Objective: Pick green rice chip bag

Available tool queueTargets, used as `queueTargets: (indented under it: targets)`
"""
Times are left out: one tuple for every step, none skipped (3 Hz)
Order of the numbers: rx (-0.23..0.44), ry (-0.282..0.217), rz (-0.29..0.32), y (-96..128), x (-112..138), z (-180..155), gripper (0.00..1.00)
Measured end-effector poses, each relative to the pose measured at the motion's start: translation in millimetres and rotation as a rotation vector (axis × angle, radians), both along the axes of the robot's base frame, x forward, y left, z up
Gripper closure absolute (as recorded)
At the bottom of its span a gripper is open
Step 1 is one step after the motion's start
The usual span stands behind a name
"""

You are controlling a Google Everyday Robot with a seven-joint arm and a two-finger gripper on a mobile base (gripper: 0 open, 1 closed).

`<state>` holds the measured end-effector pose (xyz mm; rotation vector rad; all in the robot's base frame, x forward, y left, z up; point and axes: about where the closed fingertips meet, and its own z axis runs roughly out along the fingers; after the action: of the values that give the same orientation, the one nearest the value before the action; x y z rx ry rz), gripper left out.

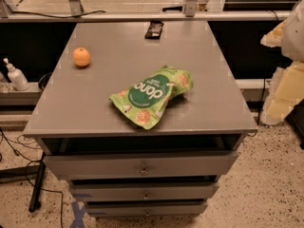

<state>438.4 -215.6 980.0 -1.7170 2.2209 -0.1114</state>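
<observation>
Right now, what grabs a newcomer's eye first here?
The green chip bag, lying crumpled near the front middle of the table. Then the orange at back left, and the pale claw off the right side, away from both.

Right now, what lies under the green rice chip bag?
The green rice chip bag lies on the grey cabinet top; the patch beneath it is covered. The claw hangs beside the cabinet's right side, away from it.

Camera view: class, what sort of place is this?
Probably a lab or workshop: grey drawer cabinet, loose floor cables, metal railing. A chip bag lies on top; the gripper is in view at the right edge.
</observation>
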Motion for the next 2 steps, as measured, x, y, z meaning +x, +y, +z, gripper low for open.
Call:
queueTargets:
  targets:
    - [0.002, -0.007, 0.003, 1, 0, 1, 0.00]
    - [0.047, -0.031, 0.060, 22, 8, -6, 0.00]
